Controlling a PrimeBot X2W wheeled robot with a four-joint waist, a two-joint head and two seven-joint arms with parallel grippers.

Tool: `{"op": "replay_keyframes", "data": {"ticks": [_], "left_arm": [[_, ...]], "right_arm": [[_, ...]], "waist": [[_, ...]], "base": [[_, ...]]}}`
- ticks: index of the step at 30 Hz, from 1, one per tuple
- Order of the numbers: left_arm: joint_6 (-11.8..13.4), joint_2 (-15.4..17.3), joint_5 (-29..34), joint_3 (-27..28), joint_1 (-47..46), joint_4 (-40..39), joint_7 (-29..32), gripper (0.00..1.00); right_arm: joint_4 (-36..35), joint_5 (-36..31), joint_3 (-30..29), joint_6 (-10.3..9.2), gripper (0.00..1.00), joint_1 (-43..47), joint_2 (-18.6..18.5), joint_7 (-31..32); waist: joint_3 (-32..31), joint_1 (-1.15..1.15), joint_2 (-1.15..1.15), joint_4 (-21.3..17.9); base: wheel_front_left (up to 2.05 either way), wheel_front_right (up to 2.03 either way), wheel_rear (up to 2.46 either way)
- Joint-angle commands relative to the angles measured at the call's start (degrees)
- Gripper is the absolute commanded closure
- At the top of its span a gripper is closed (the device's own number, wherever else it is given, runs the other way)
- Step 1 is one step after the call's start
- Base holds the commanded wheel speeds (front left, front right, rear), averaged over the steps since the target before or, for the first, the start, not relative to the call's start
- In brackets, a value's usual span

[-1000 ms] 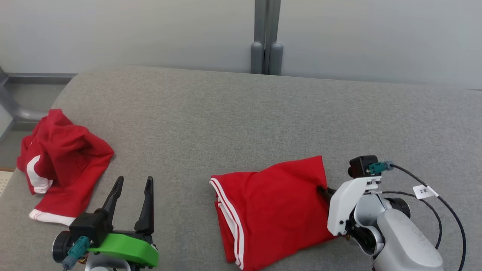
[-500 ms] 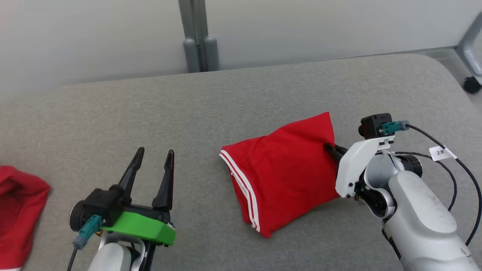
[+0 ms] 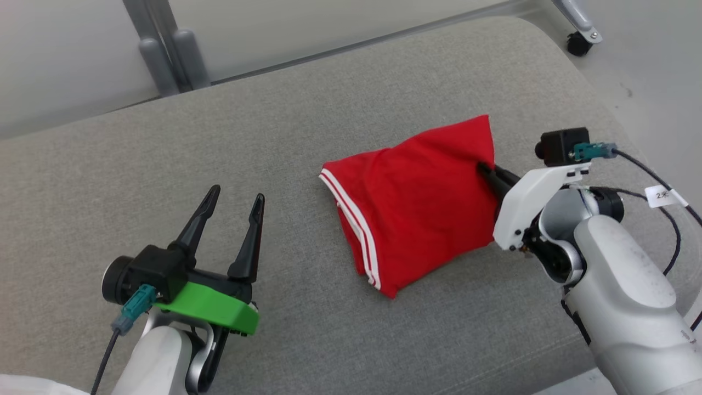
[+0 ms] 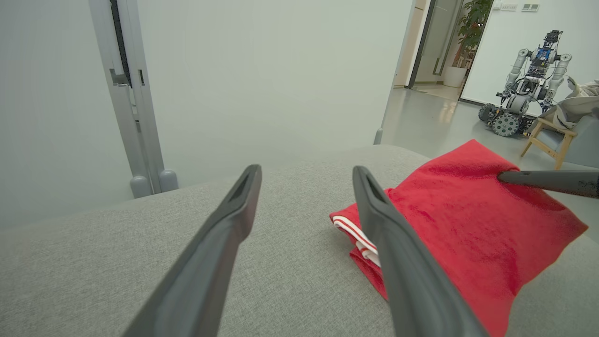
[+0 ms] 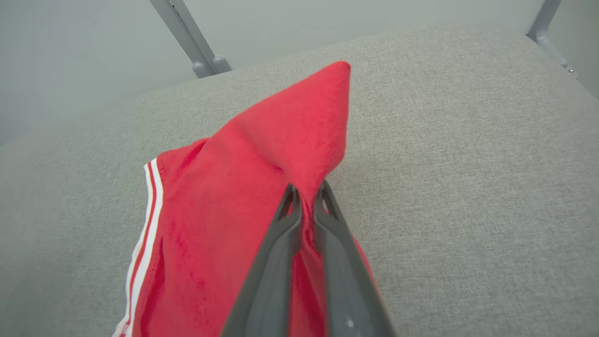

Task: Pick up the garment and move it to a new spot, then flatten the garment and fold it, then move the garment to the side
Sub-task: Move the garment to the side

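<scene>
right gripper [image 3: 482, 167] tips: buried in garment [image 3: 417, 203] fold | garment: cut off, bottom edge, right wrist view | far robot [image 4: 526, 89], upper right: too small for detail

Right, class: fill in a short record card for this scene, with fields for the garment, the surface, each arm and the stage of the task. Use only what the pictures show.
Garment: red garment, white stripes along one edge, folded, resting on the surface with its gripped edge raised
Surface: grey padded surface
Right arm: right gripper shut on the garment's edge, pinching a ridge of cloth
Left arm: left gripper open, holding nothing, apart from the garment
Stage: fold looks done; moving it to the side seems to be the step in hand
</scene>
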Motion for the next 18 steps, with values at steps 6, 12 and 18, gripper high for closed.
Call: {"op": "replay_keyframes", "data": {"ticks": [6,12,18], "left_arm": [[-0.27,2.15,1.10,-0.99,-3.91,-1.45,1.73,0.00],[-0.35,3.91,2.09,-2.17,-7.38,-3.59,3.62,0.00],[-0.30,4.95,2.50,-2.89,-9.70,-5.76,4.29,0.00]], "right_arm": [[1.32,1.13,-0.42,-0.01,1.00,-7.35,-3.07,-2.19],[5.86,1.68,-2.23,-0.02,1.00,-15.29,-7.83,-3.80],[9.78,1.68,-4.97,-0.02,1.00,-20.46,-13.70,-4.71]], "waist": [[9.73,0.00,0.00,-2.80],[16.82,0.00,0.00,-0.36],[21.27,0.00,0.00,1.66]], "base": [[0.00,0.00,0.00],[0.00,0.00,0.00],[0.00,0.00,0.00]]}}
